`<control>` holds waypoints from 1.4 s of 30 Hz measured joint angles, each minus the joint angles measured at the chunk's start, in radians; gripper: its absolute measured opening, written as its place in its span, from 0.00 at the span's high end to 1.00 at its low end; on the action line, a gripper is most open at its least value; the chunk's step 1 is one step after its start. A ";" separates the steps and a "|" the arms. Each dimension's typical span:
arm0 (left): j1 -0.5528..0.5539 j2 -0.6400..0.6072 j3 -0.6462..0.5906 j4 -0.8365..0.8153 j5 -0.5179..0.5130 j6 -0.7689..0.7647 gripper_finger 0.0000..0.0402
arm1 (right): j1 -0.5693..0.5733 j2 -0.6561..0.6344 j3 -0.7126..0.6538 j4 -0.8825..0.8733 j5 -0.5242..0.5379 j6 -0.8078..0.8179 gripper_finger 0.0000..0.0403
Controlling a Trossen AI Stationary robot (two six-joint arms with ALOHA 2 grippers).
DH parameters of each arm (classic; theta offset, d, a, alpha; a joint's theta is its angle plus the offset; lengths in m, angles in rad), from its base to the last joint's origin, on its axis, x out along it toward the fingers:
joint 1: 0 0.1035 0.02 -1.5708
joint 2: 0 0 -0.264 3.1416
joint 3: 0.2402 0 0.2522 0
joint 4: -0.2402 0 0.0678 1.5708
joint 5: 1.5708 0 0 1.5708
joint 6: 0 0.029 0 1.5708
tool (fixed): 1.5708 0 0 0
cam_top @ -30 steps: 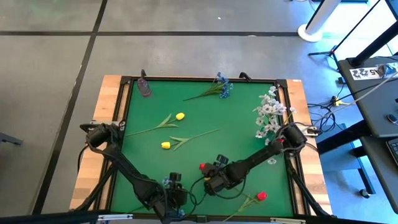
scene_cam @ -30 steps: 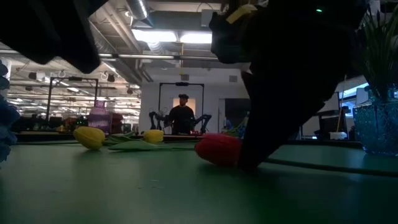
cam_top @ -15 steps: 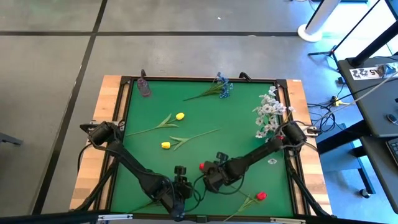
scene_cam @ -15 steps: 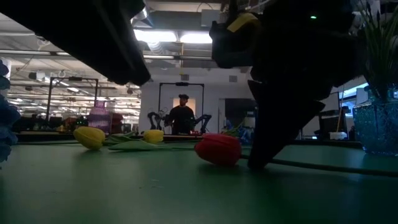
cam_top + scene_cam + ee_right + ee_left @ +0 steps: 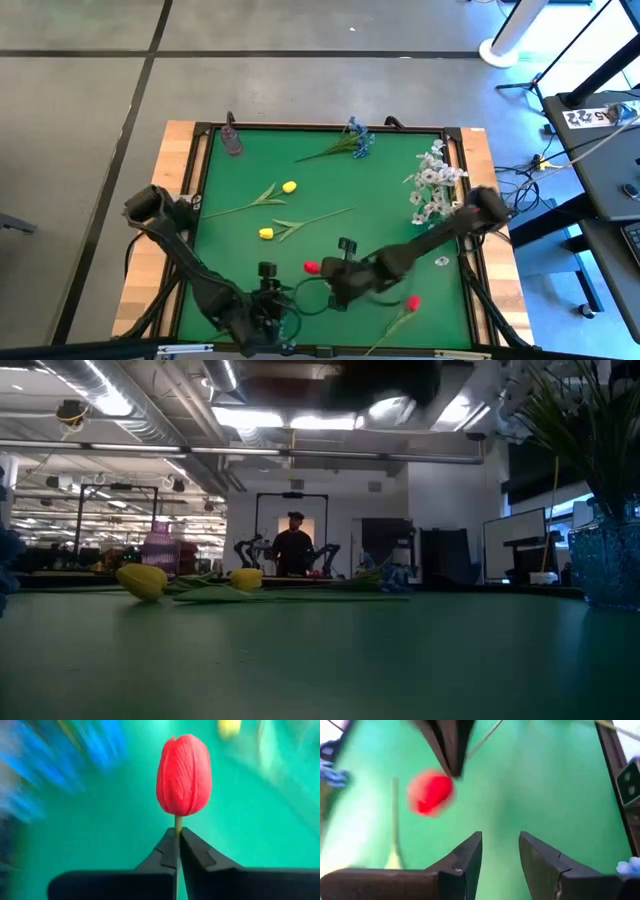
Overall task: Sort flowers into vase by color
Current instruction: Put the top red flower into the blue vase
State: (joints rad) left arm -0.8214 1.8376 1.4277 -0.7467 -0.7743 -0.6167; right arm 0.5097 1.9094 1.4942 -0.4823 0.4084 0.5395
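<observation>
My right gripper [image 5: 177,832] is shut on a red tulip [image 5: 183,775], which shows in the high view [image 5: 311,267] near the table's front middle, left of the gripper [image 5: 324,268]. My left gripper [image 5: 500,847] stands open just to the near left [image 5: 266,285], with nothing between its fingers; it faces the red bud [image 5: 430,792]. A second red tulip [image 5: 412,303] lies at the near right. Two yellow tulips [image 5: 290,186] [image 5: 266,233] lie mid-table, and a blue bunch [image 5: 358,140] lies at the far edge. White blossoms [image 5: 432,180] stand at the right edge. My right gripper pinches the red tulip's thin stem [image 5: 177,822] between its two fingertips, right under the bud. The fingers slant down from the table's right. The bud sticks out beyond the fingertips, clear of the table; the fingers hide part of the stem.
A small purple vase [image 5: 232,138] stands at the far left corner. A glass vase with green leaves [image 5: 608,565] stands at the right in the low view. A person [image 5: 293,550] stands far behind the table. Bare green mat lies between the tulips and the near edge.
My right gripper has shut on the red tulip's stem and risen, lifting the tulip off the mat and out of the low view. The bud has moved a little toward the table's left. My left gripper has risen too, staying open.
</observation>
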 joint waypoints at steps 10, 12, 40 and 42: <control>-0.066 -0.040 0.000 0.009 -0.304 -0.043 0.69 | 0.134 -0.372 -0.034 0.018 0.502 -0.374 0.98; -0.059 -0.040 -0.002 0.008 -0.304 -0.061 0.69 | 0.180 -0.439 -0.079 0.010 0.603 -0.441 0.98; 0.243 -0.039 -0.003 0.323 -0.076 0.262 0.69 | 0.275 -1.341 -0.686 0.313 0.125 -1.144 0.98; 0.259 -0.039 -0.003 0.323 -0.076 0.265 0.69 | 0.275 -1.376 -0.686 0.274 0.122 -1.142 0.98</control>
State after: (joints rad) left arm -0.5628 1.7981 1.4246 -0.4236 -0.8507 -0.3515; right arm 0.7849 0.5336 0.8085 -0.2078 0.5308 -0.6026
